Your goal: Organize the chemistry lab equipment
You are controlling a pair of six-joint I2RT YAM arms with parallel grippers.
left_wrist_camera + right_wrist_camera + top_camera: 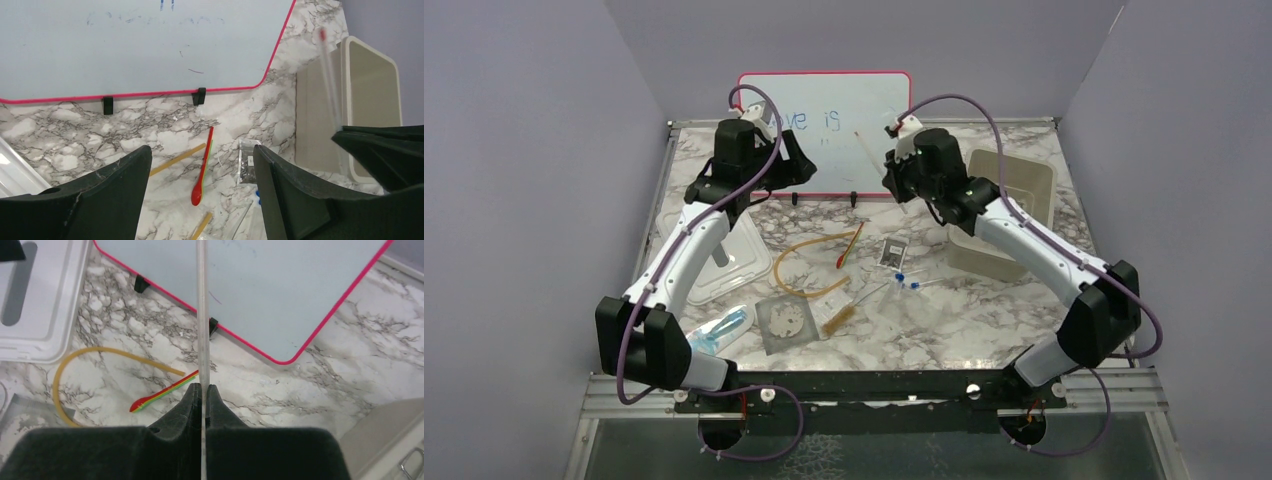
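My right gripper (203, 386) is shut on a thin clear red-tipped rod (201, 310), held up in front of the whiteboard; the same rod (864, 152) (330, 80) shows in the other views. My left gripper (200, 155) (799, 165) hangs open and empty above the table near the whiteboard's foot. Below lie an amber tubing loop (809, 262) (65, 385), red and green spoons (202, 170) (852, 243), a dark packet (892, 252) (246, 162), tiny blue-capped pieces (902, 280), a grey gauze mat (786, 322), a bristle brush (839, 318) and a clear packet (721, 330).
The red-framed whiteboard (824, 100) stands at the back on two black feet. A beige bin (1009, 205) (370, 100) sits at the right under my right arm. Its lid (724, 262) (40, 300) lies at the left under my left arm.
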